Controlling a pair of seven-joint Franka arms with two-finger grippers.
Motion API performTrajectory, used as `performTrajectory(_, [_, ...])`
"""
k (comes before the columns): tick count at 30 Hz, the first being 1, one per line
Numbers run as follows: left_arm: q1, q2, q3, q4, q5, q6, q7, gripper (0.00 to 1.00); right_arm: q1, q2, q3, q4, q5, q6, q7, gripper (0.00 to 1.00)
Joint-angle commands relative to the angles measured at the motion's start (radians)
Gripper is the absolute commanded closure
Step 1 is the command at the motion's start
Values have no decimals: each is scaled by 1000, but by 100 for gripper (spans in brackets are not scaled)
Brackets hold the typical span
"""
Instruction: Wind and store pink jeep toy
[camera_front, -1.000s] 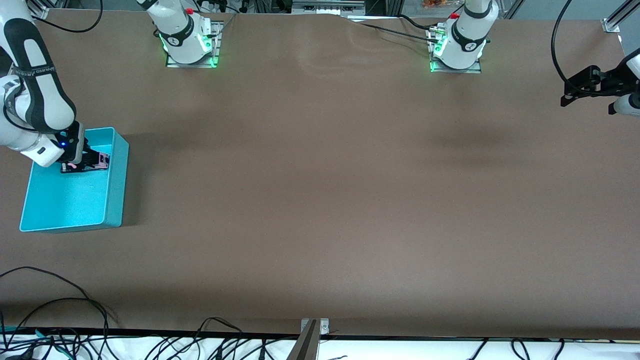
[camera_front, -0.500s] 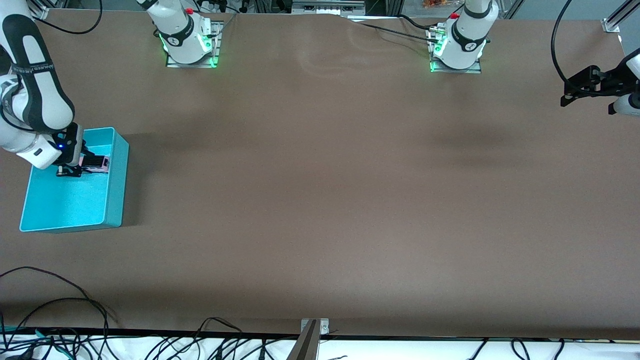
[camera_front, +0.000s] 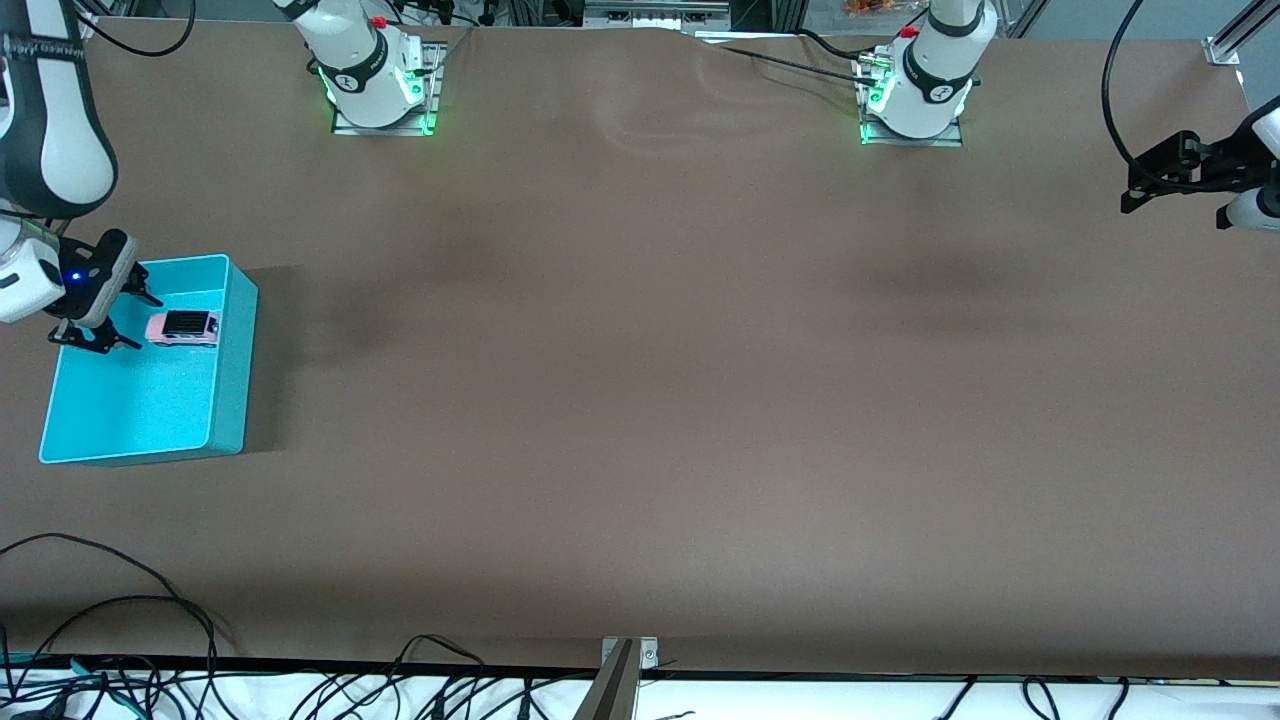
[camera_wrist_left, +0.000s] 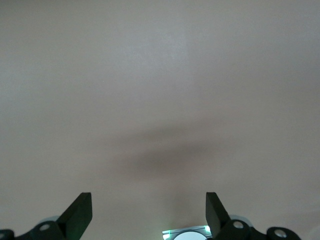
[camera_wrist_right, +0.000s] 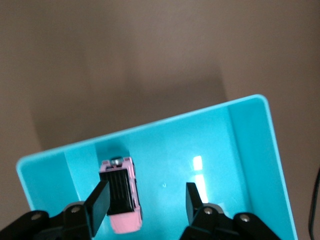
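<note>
pink jeep toy (camera_front: 182, 327) in bin (camera_front: 228, 420), beside right gripper (camera_front: 128, 319)

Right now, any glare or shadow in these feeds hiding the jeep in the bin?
Right wrist view: bright glare patches on the turquoise bin floor, beside the pink jeep toy, not on it; the right claw hangs open over it. Front view: jeep evenly lit. Left wrist view: only soft shadow on bare table.
</note>
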Motion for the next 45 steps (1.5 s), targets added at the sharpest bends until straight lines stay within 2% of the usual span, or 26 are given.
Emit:
performTrajectory(1, [-1,16,-3,34,7,-9,3,0,52,-39,1,40,14,-84,193,30])
performTrajectory(2, [-2,16,-3,34,7,-9,3,0,79,-34,2,104,14,-154,309,30])
performTrajectory(7, [-2,16,-3,34,7,-9,3,0,111,-34,1,158,13,-229,417,30])
performTrajectory(12, [-2,14,-3,34,7,-9,3,0,162,-34,1,250,13,-354,635,30])
performTrajectory(21, [-2,16,-3,34,7,-9,3,0,228,-34,2,399,8,-453,894,30])
performTrajectory(31, [-2,14,-3,34,7,-9,3,0,262,-36,4,493,8,-615,1230,21])
performTrajectory(32, [-2,14,-3,34,7,-9,3,0,262,-36,2,500,8,-624,1250,19])
performTrajectory(33, [-1,14,-3,34,7,-9,3,0,263,-36,2,503,7,-627,1264,13])
performTrajectory(34, [-2,16,-3,34,7,-9,3,0,263,-36,2,503,5,-625,1279,3])
performTrajectory(35, [-2,14,-3,34,7,-9,3,0,263,-37,1,503,5,-627,1287,0])
performTrajectory(42, [-2,14,-3,34,7,-9,3,0,268,-39,2,533,-25,-653,1303,0])
performTrajectory(45, [-2,14,-3,34,7,-9,3,0,288,-37,2,545,-80,-656,1344,0])
